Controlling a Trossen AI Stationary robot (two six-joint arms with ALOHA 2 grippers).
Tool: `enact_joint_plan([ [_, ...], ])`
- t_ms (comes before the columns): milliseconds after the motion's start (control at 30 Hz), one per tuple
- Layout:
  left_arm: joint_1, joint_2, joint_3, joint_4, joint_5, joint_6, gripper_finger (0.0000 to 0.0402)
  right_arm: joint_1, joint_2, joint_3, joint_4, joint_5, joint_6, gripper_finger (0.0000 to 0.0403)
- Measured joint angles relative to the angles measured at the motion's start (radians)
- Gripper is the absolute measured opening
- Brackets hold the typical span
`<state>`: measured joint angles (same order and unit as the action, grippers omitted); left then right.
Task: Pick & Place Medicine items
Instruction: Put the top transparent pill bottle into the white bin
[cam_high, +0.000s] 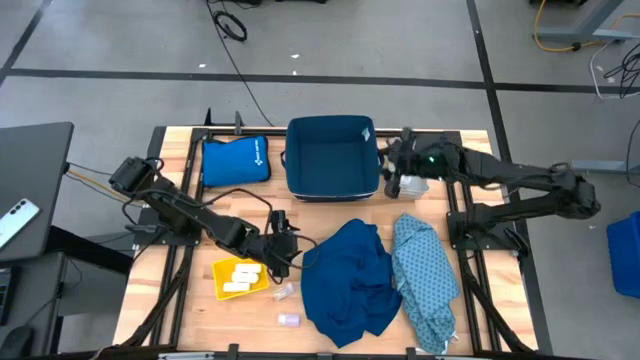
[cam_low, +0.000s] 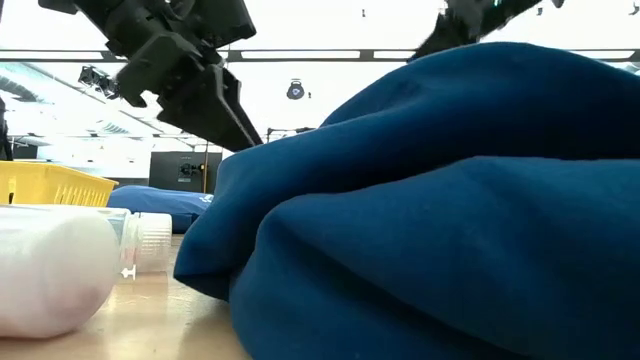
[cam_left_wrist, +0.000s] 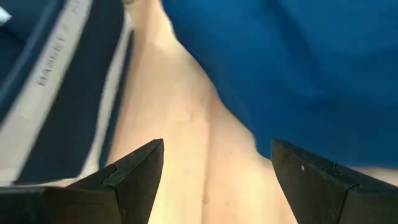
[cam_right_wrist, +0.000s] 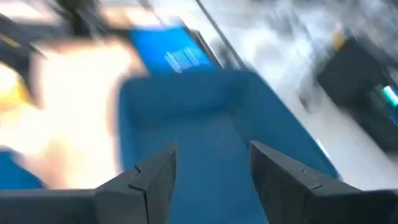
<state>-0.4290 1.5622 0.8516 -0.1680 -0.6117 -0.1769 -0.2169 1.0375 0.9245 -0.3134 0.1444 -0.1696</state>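
Observation:
Several cream-white packs (cam_high: 238, 277) lie in the yellow tray (cam_high: 222, 291) near the table's near edge. Two small whitish bottles (cam_high: 283, 293) (cam_high: 289, 320) lie on their sides on the wood just right of the tray; the low view shows the nearer bottle (cam_low: 50, 280) large and the other one (cam_low: 150, 240) behind it. My left gripper (cam_high: 287, 255) (cam_left_wrist: 217, 149) is open and hovers above the table between the tray and the dark blue cloth (cam_high: 350, 280), holding nothing. My right gripper (cam_high: 392, 172) (cam_right_wrist: 214, 149) is open and empty over the right rim of the blue bin (cam_high: 332, 157).
A flat blue pouch (cam_high: 235, 160) lies left of the bin at the far edge. A patterned pale blue cloth (cam_high: 425, 280) lies right of the dark blue one, which fills most of the low view. A small white thing (cam_high: 412, 185) sits by the bin's near right corner.

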Motion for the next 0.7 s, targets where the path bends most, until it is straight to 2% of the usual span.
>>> enact_joint_plan([
  [133, -0.022, 0.000, 0.000, -0.056, 0.101, -0.055, 0.0298, 0.122, 0.004, -0.016, 0.090, -0.009, 0.009, 0.0205],
  [400, -0.069, 0.000, 0.000, -0.108, 0.375, -0.221, 0.0298, 0.335, 0.056, -0.016, 0.137, 0.179, 0.023, 0.0205],
  [600, -0.086, 0.000, 0.000, -0.099, 0.549, -0.358, 0.0298, 0.420, 0.076, -0.016, 0.135, 0.286, 0.028, 0.0205],
  [700, -0.095, 0.000, 0.000, -0.093, 0.581, -0.408, 0.0298, 0.441, 0.076, -0.016, 0.137, 0.319, 0.029, 0.0205],
])
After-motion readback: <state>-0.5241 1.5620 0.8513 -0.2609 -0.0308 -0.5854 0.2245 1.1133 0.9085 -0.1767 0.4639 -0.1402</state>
